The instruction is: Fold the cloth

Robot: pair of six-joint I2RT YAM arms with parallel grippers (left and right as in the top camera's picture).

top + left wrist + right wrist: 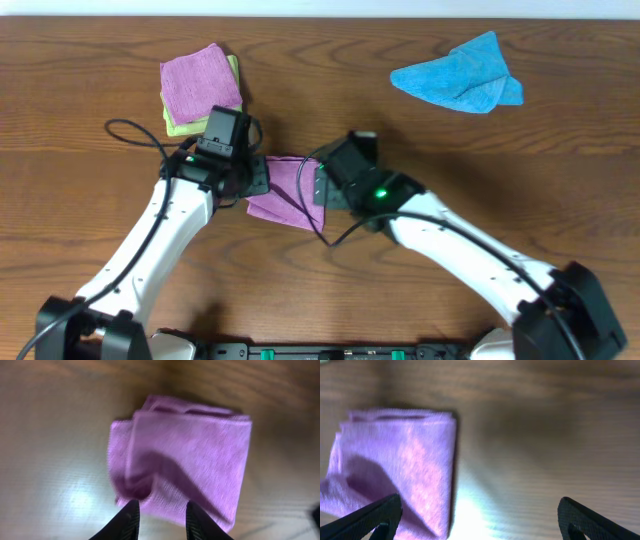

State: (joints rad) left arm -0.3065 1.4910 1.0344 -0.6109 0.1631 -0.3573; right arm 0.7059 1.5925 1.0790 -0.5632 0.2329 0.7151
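Only the overhead view takes in the whole worktop point(520, 200). It shows a brighter purple cloth point(200, 80) lying on a yellow-green one point(176, 125) at the far left. A blue cloth point(460, 78) lies crumpled well to the right of the brighter purple cloth.

The cloth point(285, 195) lies on the wood, nearer the robot than the brighter purple cloth and a little to its right. The left tool point(258, 183) is at one side of it and the right tool point(318, 185) at the other, each covering an edge.

The wrist views show what the overhead view hides. The cloth point(190, 455) is a dull mauve terry, folded into layers and close to square, with stacked folded edges along its far side and a loose flap bulging at one corner. From above, its slightly longer side runs away from the robot, tilted a little.

The left tool point(162, 510) has its fingers point(127, 520) narrowly apart, with the cloth's near edge showing in the gap. I cannot tell whether they touch it. The right tool point(480, 502) is spread wide over bare wood, and the cloth point(395, 470) lies by one finger point(370, 520).
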